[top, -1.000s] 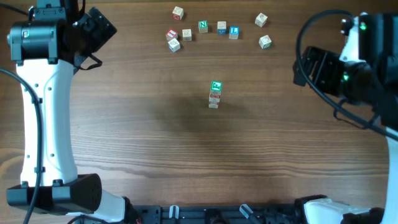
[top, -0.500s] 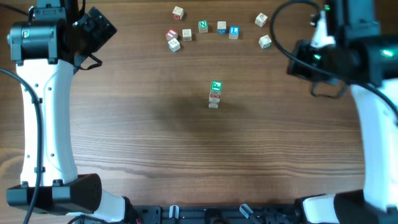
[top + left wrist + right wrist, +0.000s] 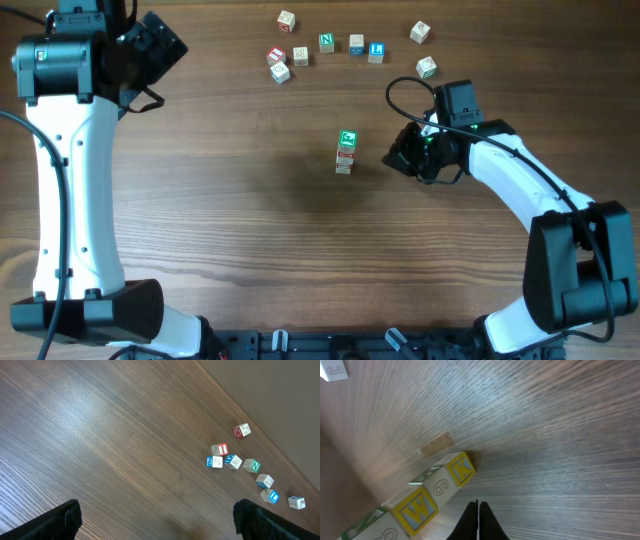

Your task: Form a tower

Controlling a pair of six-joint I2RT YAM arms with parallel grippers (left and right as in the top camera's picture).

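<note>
The tower (image 3: 345, 153) stands mid-table, a narrow stack of pale cubes with red marks in the middle and a green-faced cube (image 3: 347, 139) on top. My right gripper (image 3: 392, 160) sits low just right of it, apart from it. In the right wrist view its fingertips (image 3: 478, 506) are pressed together and empty. There the tower (image 3: 436, 491) runs across the lower left, showing yellow K and W faces. My left gripper (image 3: 160, 42) hovers at the far left back. It is open (image 3: 157, 521) over bare wood.
Several loose letter cubes (image 3: 326, 43) lie scattered along the back of the table, also seen as a cluster (image 3: 234, 461) in the left wrist view. The table's far edge (image 3: 260, 420) runs just behind them.
My right arm has swung in from the right edge and dropped beside the tower, and its jaws have shut. The left arm and the tower have not moved.
</note>
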